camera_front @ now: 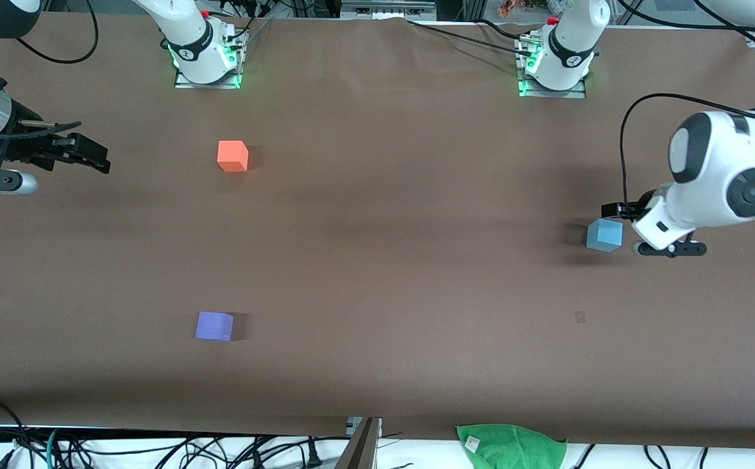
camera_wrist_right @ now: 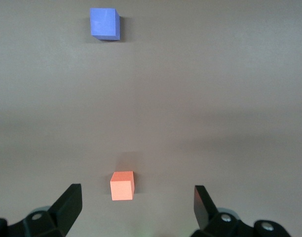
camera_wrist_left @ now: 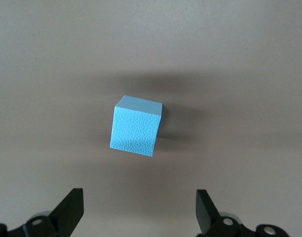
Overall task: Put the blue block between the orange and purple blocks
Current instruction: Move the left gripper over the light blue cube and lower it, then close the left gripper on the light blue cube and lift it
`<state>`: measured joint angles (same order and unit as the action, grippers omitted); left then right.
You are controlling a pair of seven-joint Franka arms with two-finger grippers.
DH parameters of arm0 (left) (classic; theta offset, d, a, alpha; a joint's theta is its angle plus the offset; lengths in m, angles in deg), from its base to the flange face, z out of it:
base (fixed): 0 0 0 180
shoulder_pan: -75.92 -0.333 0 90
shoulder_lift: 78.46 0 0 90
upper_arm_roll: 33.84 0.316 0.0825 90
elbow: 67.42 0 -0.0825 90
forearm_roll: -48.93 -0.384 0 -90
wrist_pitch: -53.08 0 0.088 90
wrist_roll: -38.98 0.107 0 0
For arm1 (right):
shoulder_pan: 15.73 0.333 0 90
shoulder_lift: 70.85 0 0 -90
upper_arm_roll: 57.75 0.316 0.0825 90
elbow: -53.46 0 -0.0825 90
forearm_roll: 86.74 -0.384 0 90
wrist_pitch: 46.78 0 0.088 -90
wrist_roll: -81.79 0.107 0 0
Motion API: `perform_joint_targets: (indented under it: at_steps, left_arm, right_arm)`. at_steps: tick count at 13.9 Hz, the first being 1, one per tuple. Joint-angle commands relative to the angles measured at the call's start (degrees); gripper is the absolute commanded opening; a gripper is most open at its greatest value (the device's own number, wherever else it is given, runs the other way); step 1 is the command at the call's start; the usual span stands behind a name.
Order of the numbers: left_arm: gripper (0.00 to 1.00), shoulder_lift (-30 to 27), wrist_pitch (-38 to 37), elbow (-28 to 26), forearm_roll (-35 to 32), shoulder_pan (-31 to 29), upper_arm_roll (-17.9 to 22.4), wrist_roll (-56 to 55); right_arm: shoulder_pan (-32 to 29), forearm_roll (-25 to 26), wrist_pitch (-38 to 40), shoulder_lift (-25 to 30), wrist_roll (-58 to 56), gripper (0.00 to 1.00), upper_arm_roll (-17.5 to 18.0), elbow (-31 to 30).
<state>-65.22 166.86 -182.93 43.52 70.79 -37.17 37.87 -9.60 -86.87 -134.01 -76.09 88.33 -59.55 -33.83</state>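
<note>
Violet-purple matte cube [camera_front: 214, 326] sits nearest the camera on the brown bench [camera_front: 390, 273]. The sky-blue matte cube [camera_front: 604, 235] lies under the wide left claw [camera_front: 618, 221], near that end. Bright orange matte cube [camera_front: 232, 156] lies farthest; the wide right claw [camera_front: 94, 156] waits at the other edge.

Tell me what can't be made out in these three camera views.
- Left gripper: partly hidden in the front view by the arm's own wrist; left wrist view shows only its open fingertips, cut off at the frame edge, with the blue block ahead of them.
- Right gripper: right wrist view likewise crops it to fingertips.
</note>
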Motion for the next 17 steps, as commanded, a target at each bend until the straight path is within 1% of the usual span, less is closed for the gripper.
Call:
perform_joint_targets:
  at_steps: [1, 3, 9, 11, 13, 17]
  left_arm:
    - [1.0, -3.57, 9.75, -9.27, -1.62, 0.13, 0.08, 3.11]
    - [1.0, -3.57, 17.41, -13.32, -1.71, 0.04, 0.78, 6.37]
    - [1.0, -3.05, 29.64, -20.19, -1.71, -0.4, 1.83, 10.42]
    - [1.0, -2.26, 32.11, -20.63, -1.62, -0.57, 2.36, 13.13]
    - [1.0, -1.38, 34.65, -20.63, -1.62, -0.58, 4.03, 16.47]
    - [1.0, -0.06, 36.6, -20.63, -1.62, -0.58, 4.3, 17.72]
  right_arm:
    - [-0.33, -0.84, 0.74, -0.11, 0.23, 1.0, 0.05, 0.72]
    - [-0.33, -0.84, 0.65, -0.11, 0.23, 1.0, 0.05, 0.72]
    - [-0.33, -0.84, 0.74, -0.11, 0.23, 1.0, 0.05, 0.72]
    - [-0.33, -0.84, 0.74, -0.11, 0.23, 1.0, 0.05, 0.72]
    - [-0.33, -0.84, 0.74, -0.11, 0.23, 1.0, -0.04, 0.72]
    - [-0.33, -0.84, 0.83, -0.11, 0.23, 1.0, -0.04, 0.63]
